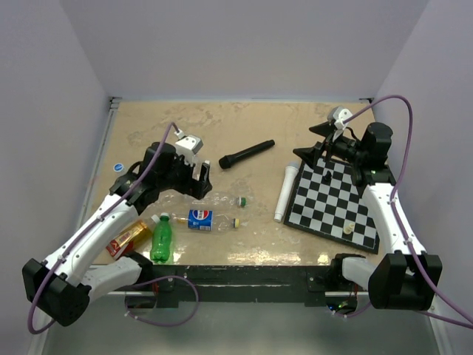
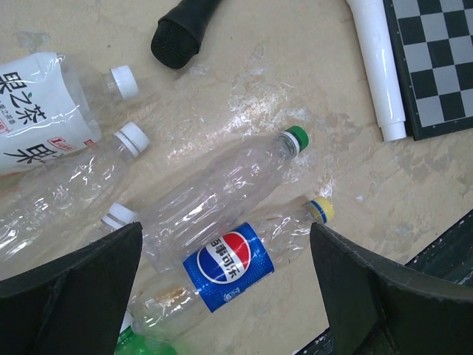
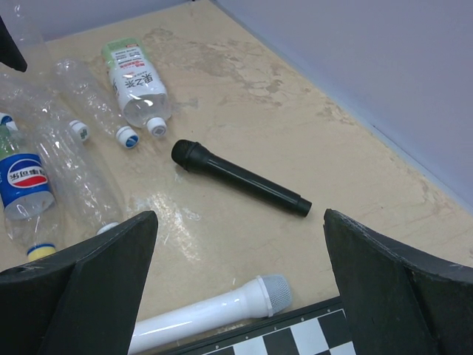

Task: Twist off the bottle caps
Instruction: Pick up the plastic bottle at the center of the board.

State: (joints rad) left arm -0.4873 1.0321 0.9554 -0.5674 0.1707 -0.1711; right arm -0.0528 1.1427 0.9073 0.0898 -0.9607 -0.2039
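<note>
Several bottles lie on their sides at the left of the table. The Pepsi bottle point(image 1: 199, 219) point(image 2: 228, 265) has a yellow cap point(image 1: 236, 222) point(image 2: 321, 210) on it. A clear crinkled bottle point(image 2: 222, 196) carries a green cap point(image 1: 241, 200) point(image 2: 296, 138). A bright green bottle point(image 1: 161, 238) lies near the front. White caps point(image 2: 134, 138) sit on other clear bottles. My left gripper point(image 1: 198, 183) point(image 2: 225, 296) is open and empty, hovering above the Pepsi bottle. My right gripper point(image 1: 314, 142) point(image 3: 240, 288) is open and empty over the chessboard's far-left corner.
A black microphone point(image 1: 246, 154) point(image 3: 240, 177) and a white microphone point(image 1: 285, 192) point(image 3: 214, 307) lie mid-table. A chessboard point(image 1: 332, 203) with a few pieces is at the right. A white-and-green carton-like bottle point(image 3: 137, 78) and a red-labelled bottle point(image 1: 129, 237) lie at the left.
</note>
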